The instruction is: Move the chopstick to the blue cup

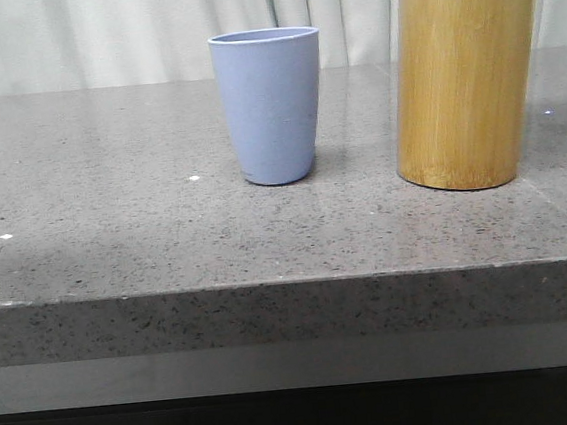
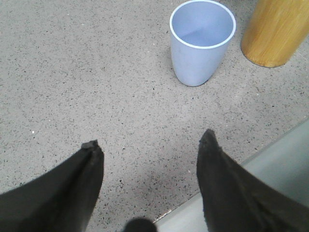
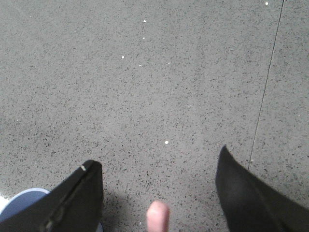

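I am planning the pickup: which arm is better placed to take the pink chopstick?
Probably right: the thin pink chopstick shows within the open right gripper. The open left gripper hovers over the grey table, apart from the pale blue cup.

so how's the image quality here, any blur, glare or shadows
Front view: sharp, soft even light, faint shadow at the blue cup base. Left wrist view: cup crisp, left pincer dark and soft. Right wrist view: the pink chopstick tip is blurred near the lens; no glare.

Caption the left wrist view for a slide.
Open left pincer hovering over speckled grey stone table, facing an empty pale blue tapered cup beside a tan bamboo cylinder.
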You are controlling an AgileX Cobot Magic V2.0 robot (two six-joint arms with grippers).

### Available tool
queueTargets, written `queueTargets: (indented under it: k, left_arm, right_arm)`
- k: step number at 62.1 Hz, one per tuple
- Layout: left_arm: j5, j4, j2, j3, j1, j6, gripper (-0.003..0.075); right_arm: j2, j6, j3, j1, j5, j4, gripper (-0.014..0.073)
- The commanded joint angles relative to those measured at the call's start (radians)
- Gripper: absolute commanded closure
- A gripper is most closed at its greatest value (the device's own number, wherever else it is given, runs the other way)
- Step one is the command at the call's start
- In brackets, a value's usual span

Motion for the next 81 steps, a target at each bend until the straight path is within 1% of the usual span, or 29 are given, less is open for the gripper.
queueTargets:
  k: [1,6,11,23,31,46,68,81]
  left_arm:
    - [-0.074,-0.001,-0.008,-0.023,0.002,-0.008,0.0298]
    - [-0.079,-0.001,-0.008,-0.023,0.002,-0.008,0.0298]
    - [-0.079,-0.001,-0.008,-0.023,0.002,-0.008,0.0298]
    - [-0.079,-0.001,-0.008,-0.023,0.002,-0.008,0.0298]
    - [-0.079,-0.001,-0.008,-0.023,0.002,-0.008,0.0298]
    - [-0.079,-0.001,-0.008,-0.023,0.002,-0.008,0.0298]
    - [-0.079,-0.001,-0.008,-0.023,0.002,-0.008,0.0298]
    - [-0.08,-0.001,-0.008,-0.023,0.002,-0.008,0.0298]
  right_arm:
    - [-0.041,-0.016,-0.038,0.0,-0.069,0.029,0.0176]
    - [-0.041,-0.016,-0.038,0.0,-0.062,0.029,0.0299]
    - [-0.041,-0.016,-0.038,0.0,-0.057,0.03,0.0387]
    - [-0.045,-0.019,-0.038,0.0,-0.057,0.03,0.0529]
    - [-0.05,-0.024,-0.039,0.0,-0.057,0.03,0.0603]
    - [-0.065,-0.039,-0.079,0.0,-0.049,0.03,0.0613]
    - [-0.162,-0.053,-0.23,0.0,-0.051,0.03,0.0613]
    - [-0.252,-0.08,-0.251,0.002,-0.104,0.032,0.0613]
